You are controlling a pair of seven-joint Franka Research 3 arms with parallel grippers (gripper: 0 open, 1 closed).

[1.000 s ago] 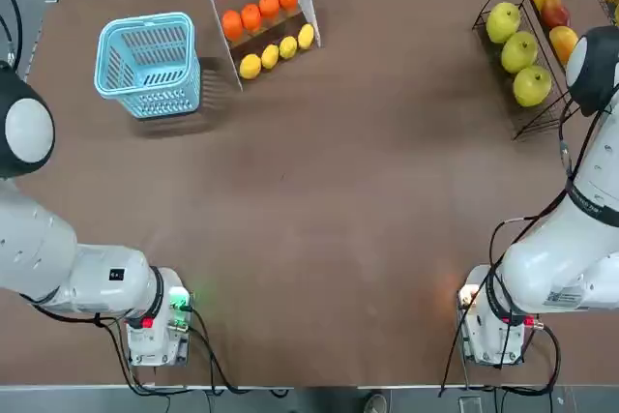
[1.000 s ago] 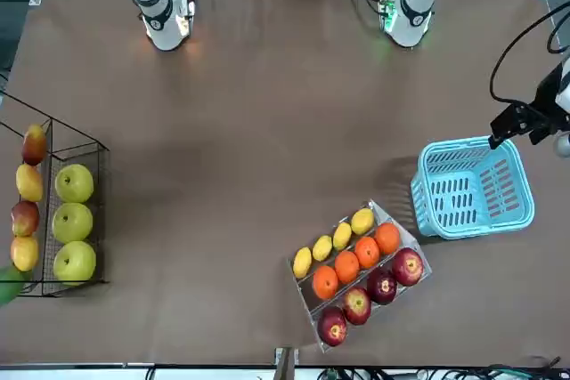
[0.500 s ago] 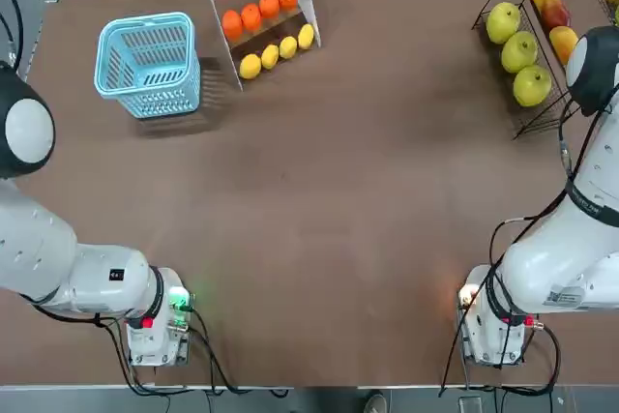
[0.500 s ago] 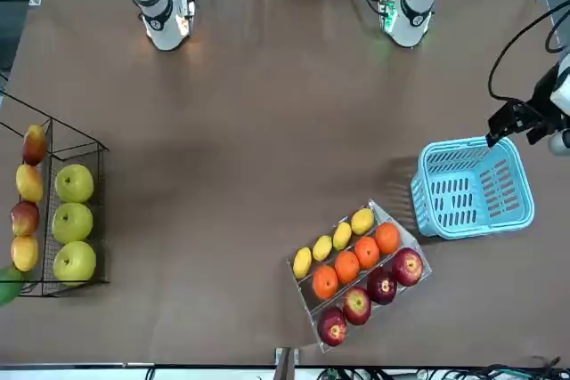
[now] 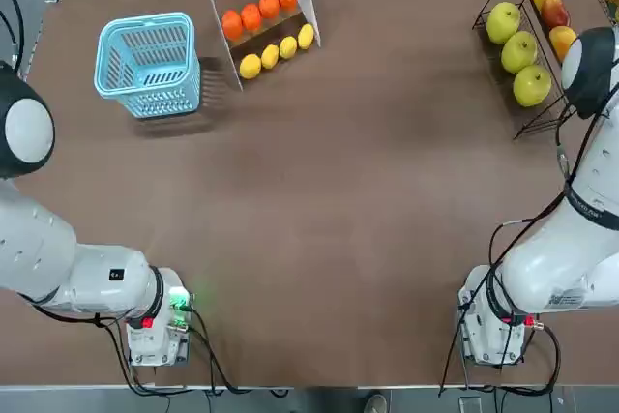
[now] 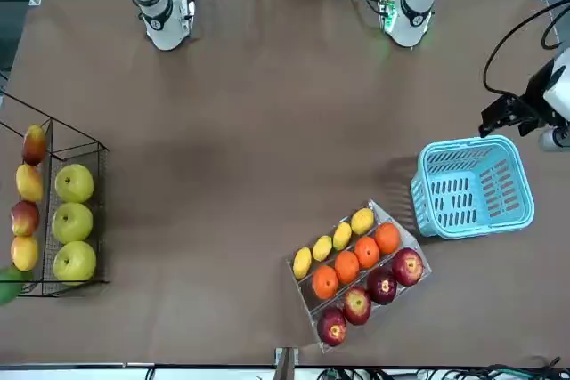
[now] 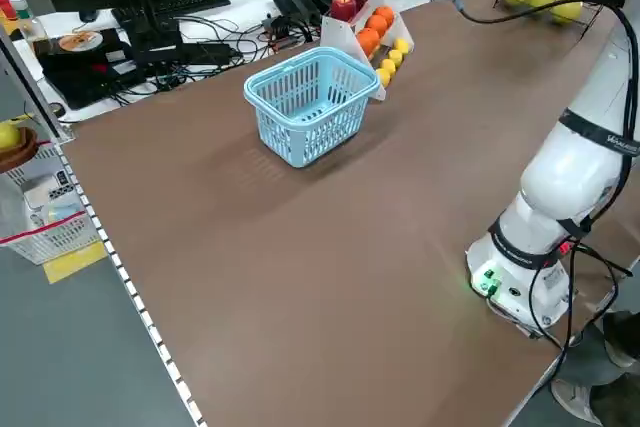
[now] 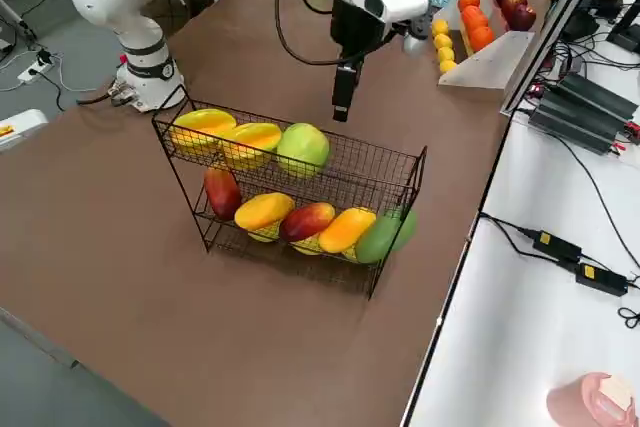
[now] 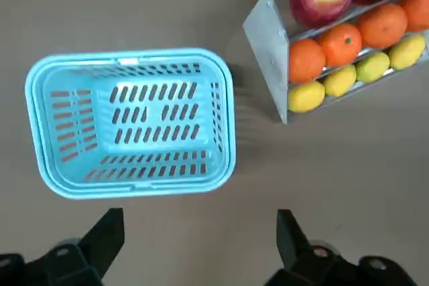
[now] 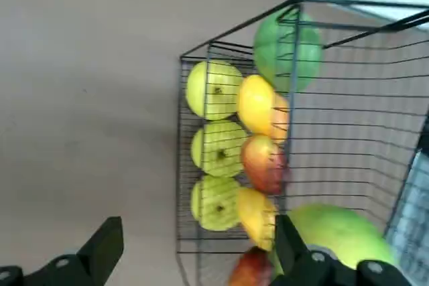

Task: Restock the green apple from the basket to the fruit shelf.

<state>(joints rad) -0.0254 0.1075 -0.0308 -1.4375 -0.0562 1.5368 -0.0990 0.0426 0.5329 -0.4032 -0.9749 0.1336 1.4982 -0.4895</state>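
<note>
Left gripper point(image 9: 201, 249) spread beside basket point(image 9: 231, 125); right gripper point(image 10: 201, 252) spread by fruit shelf point(image 10: 179, 185). Green apples point(image 10: 221, 149) lined low, wire likely stopping rolls (which one's task's? can't tell); none visible in basket.

The left arm point(image 5: 92, 278) at the lower left of the top view is glossy white with rounded housings, black bands, and small green and red lights near its base. The right arm point(image 5: 571, 239), lower right, matches it, with loose black cables looping alongside.
</note>
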